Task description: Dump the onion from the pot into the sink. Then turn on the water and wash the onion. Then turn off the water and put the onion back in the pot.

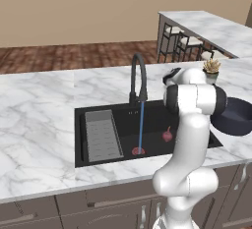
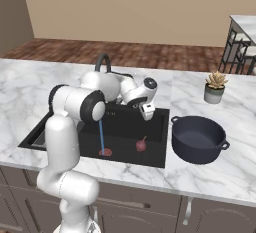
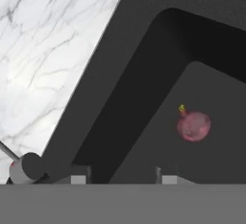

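Water (image 1: 141,125) running, onion (image 2: 141,144) in the sink (image 2: 150,159).
My arm hides part of the pot (image 2: 199,138) from the left. I see my gripper (image 2: 147,111) above the sink's back right corner, fingers apart, empty; onion lies right of the stream.

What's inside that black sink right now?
In the sink lie a small reddish onion, a red drain disc where the blue water lands, and a grey ribbed tray. The arm hides part of the basin.
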